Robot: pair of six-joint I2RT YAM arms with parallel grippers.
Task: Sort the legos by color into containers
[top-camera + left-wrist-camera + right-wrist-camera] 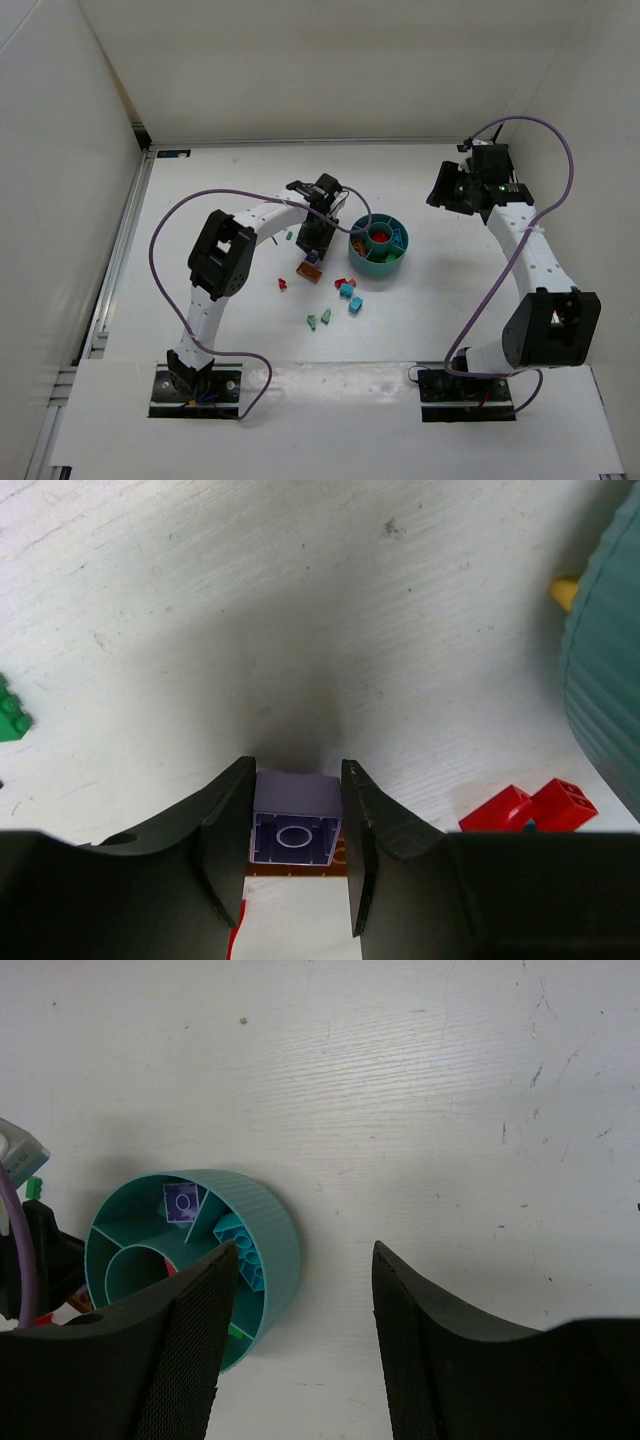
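Purple lego sits on the white table, snug between the narrowed jaws of the left gripper, fingers against both its sides. Loose legos lie near, the teal bowl just right of them, and farther right the right gripper hangs with jaws apart, empty.

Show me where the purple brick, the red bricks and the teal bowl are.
purple brick (293, 798), left wrist view, its smooth side
red bricks (563, 802), left wrist view, the right-hand brick
teal bowl (275, 1235), right wrist view, its ribbed outer wall
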